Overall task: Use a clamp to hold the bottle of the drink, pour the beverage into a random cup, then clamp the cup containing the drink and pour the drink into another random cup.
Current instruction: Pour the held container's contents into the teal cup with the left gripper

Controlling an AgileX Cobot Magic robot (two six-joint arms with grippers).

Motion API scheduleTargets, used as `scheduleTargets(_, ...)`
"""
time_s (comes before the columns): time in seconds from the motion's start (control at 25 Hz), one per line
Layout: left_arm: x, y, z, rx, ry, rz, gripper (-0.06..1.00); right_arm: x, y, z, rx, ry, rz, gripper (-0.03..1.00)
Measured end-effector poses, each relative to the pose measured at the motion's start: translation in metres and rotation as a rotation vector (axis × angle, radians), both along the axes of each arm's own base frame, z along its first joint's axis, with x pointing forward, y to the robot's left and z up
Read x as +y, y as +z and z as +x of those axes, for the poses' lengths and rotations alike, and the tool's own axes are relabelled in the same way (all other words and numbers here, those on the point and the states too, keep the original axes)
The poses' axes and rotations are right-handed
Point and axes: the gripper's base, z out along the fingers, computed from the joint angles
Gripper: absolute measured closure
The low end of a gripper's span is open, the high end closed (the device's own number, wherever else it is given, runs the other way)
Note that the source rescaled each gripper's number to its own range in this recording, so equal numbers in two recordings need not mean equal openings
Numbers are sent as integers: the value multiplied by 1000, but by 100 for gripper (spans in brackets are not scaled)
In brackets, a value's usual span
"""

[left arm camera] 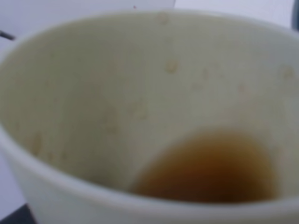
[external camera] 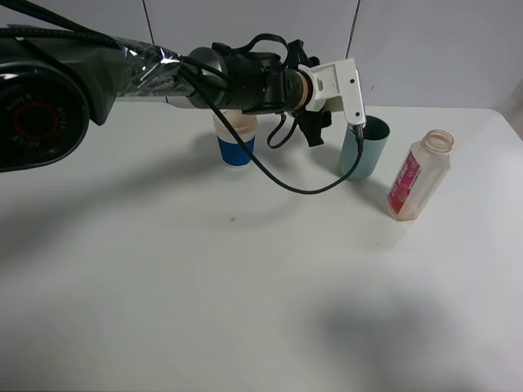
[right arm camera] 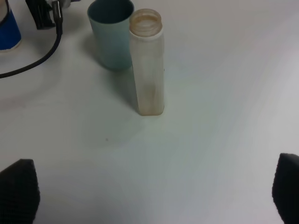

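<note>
From the left of my overhead feed, the left arm (external camera: 98,69) reached across the table (external camera: 245,286), its gripper (external camera: 315,122) hanging between the blue cup (external camera: 235,143) and the teal cup (external camera: 364,147). I couldn't make out the inside of the blue cup from above, the wrist hid it, but the left wrist camera was filled by its inside wall, spotted with droplets, and a small brown pool (left arm camera: 205,168) lay against one side. The jaws were clamped tight, on nothing I could see, with the fingers showing from above.

What mattered next: the teal cup stood just beside the gripper on its right, the blue cup just beside on its left, both upright. Which one the gripper pointed at, I couldn't tell. Either way the left arm was the nearer one.

Further right the bottle (external camera: 419,175) stood upright and uncapped, near the teal cup, with almost nothing left inside.

On the right wrist feed only two dark finger tips (right arm camera: 18,186) showed at the corners, spread wide and holding nothing, looking across bare table toward the bottle
</note>
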Motion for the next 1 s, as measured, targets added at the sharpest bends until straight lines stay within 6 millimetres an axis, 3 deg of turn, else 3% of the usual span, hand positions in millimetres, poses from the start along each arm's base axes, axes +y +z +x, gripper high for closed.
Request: scheduleTargets(1.0, -4, 3, -4, -75, -29, 103, 92, 0, 0, 0, 0, 0, 0, -3)
